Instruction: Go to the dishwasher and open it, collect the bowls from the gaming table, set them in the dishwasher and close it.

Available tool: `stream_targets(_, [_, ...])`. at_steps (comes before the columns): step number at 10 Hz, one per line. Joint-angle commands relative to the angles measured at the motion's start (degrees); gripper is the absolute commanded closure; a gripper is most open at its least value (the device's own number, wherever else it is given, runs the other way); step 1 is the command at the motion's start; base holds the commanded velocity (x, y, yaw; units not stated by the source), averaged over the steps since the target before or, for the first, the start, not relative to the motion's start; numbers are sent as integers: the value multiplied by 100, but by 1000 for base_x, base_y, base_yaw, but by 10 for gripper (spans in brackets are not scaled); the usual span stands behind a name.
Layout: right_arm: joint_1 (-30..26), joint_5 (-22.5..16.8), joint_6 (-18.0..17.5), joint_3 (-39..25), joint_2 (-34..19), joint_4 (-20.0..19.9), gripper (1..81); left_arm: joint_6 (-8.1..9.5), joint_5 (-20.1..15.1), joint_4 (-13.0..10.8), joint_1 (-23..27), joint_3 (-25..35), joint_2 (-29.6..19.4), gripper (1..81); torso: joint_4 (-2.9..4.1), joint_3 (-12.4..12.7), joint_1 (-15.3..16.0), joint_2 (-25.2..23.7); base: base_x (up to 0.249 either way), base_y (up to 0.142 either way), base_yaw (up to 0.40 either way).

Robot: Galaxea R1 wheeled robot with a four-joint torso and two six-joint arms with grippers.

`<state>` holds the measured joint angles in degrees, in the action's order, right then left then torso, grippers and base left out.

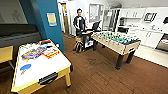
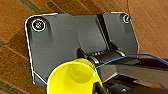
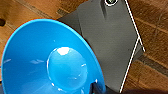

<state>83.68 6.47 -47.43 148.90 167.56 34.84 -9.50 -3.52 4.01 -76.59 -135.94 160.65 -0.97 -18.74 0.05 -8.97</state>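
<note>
The blue bowl (image 3: 52, 62) sits right up against the right wrist camera, seemingly in the right gripper's clasp; its fingers are hidden, so this cannot be confirmed. A yellow bowl (image 2: 73, 77) likewise sits close at the left gripper, grip unclear. Wooden floor (image 2: 15, 65) lies below both.

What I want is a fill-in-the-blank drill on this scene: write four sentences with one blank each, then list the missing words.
1. The right-wrist bowl, seen large in the right wrist view, is bright ___.
2. The left-wrist bowl, seen in the left wrist view, is ___.
3. The table-football table has a ___ field.
4. The person stands on a brown floor of ___ planks.

Missing words: blue; yellow; green; wooden.
</note>
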Motion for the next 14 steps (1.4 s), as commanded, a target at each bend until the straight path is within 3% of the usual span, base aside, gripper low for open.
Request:
stream_targets(1, [-188,-155,32,-55,34,172,811,-61,-351,-32,272,50,-50,811,0,0,0,0,0,0,-398])
stream_targets(2, [-188,-164,32,-55,34,189,811,-61,-351,-32,272,50,-50,811,0,421,0,0,0,0,-398])
stream_targets(7, [-206,-164,32,-55,34,190,811,-61,-359,-32,272,50,-50,811,0,1029,-2,0,0,0,-398])
stream_targets(8, [-206,-164,32,-55,34,181,811,-61,-351,-32,272,50,-50,811,0,772,-5,-2,0,0,-398])
stream_targets(11, [-206,-164,32,-55,43,190,811,-61,-351,-23,272,50,-59,811,0,975,-5,-9,0,0,-398])
stream_targets(14, [-197,-164,32,-54,52,190,811,-61,-351,-23,272,50,-59,811,0,955,-5,-9,0,0,-398])
